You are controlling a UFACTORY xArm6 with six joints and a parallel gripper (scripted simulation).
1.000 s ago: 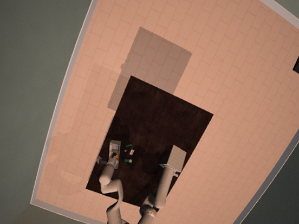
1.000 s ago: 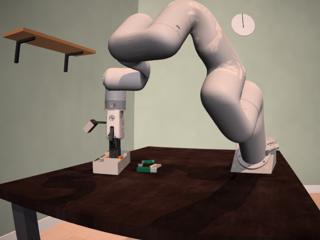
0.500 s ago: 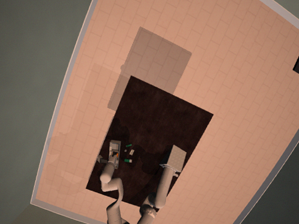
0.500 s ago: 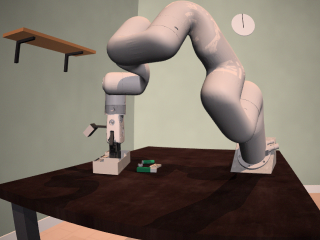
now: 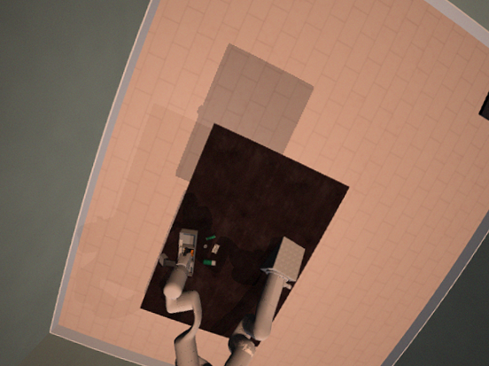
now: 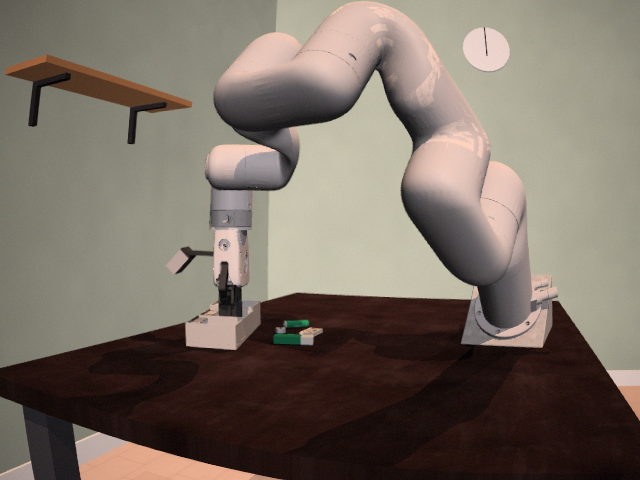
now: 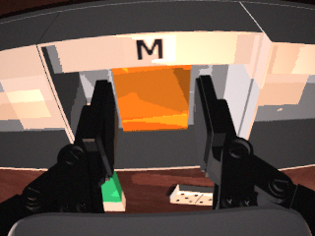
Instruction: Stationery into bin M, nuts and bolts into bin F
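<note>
The pale bin block [image 5: 196, 239] [image 6: 210, 335] has several compartments; the middle one is marked M [image 7: 150, 49]. My gripper [image 5: 187, 254] [image 6: 231, 310] [image 7: 154, 97] is open, with its fingers down in the M compartment. An orange block [image 5: 191, 252] [image 7: 155, 100] lies between the fingers in that compartment, with a gap at the right finger. On the table beside the bins are a green and white block [image 5: 208, 262] [image 6: 286, 339] [image 7: 112, 189] and a small grey piece [image 5: 205, 246] [image 6: 280, 329], perhaps a nut. No F mark shows.
A domino [image 5: 215, 248] [image 6: 311, 331] [image 7: 192, 197] and a green cylinder [image 5: 210, 237] [image 6: 296, 323], perhaps a battery, lie beside the bins on the robot base's side. Compartment walls stand close on both sides of my fingers. The bins stand near the table's edge.
</note>
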